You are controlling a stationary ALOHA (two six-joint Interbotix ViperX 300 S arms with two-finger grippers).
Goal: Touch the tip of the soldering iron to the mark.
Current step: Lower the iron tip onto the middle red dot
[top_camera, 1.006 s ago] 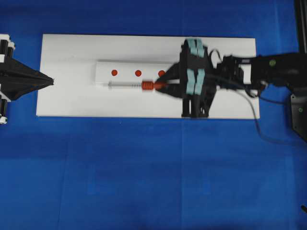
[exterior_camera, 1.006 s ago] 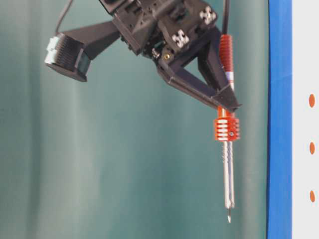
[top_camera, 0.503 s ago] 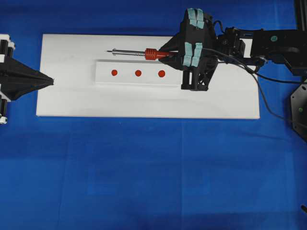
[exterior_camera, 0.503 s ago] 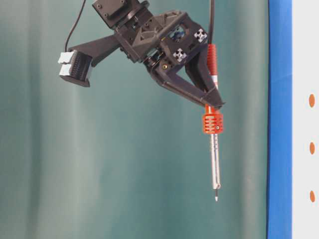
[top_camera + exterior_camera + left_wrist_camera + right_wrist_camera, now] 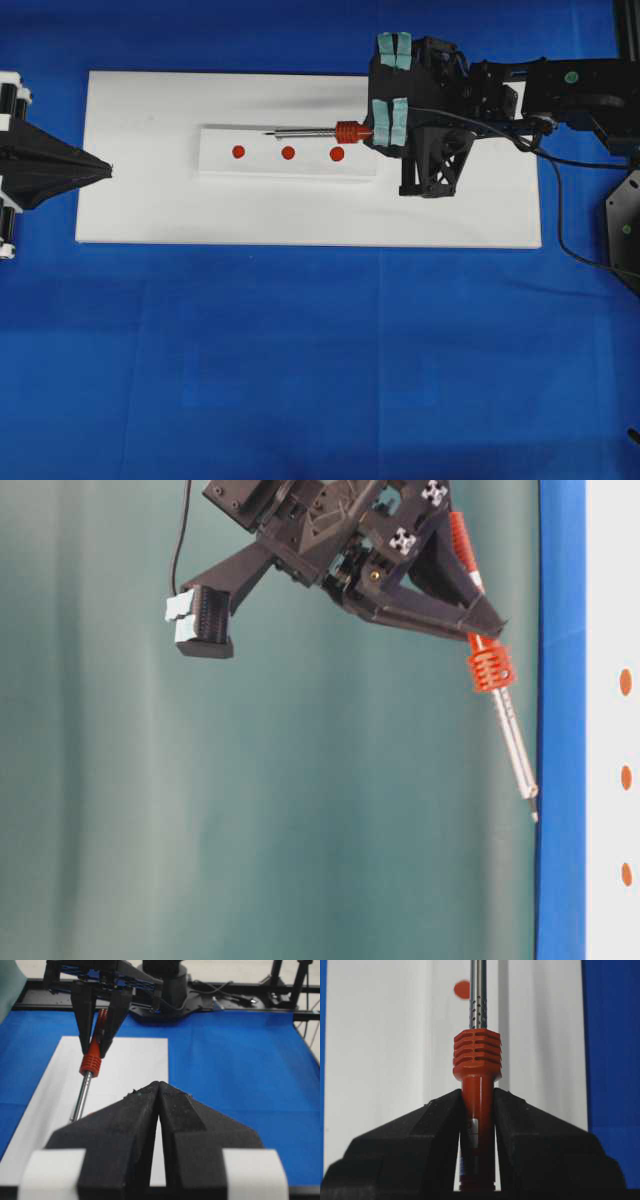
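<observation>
My right gripper (image 5: 364,132) is shut on the orange-red handle of the soldering iron (image 5: 347,131). Its silver shaft points left and slopes down toward the board. The tip (image 5: 266,133) hangs over the far edge of the white strip (image 5: 265,165), a little left of and beyond the middle red mark (image 5: 288,153). In the table-level view the tip (image 5: 534,818) is clearly above the surface, not touching it. The right wrist view shows the ribbed collar (image 5: 477,1054) just past the jaws. My left gripper (image 5: 108,170) rests shut and empty at the board's left edge.
The strip lies on a white board (image 5: 150,205) over blue cloth (image 5: 300,360). Two outer red dots (image 5: 238,152) (image 5: 337,154) flank the mark. The iron's black cord (image 5: 545,190) trails off to the right past the right arm.
The right gripper carried the iron from the strip's near side to beyond its far side, then back over the far edge and rightward. The iron has tilted tip-down toward the board.
</observation>
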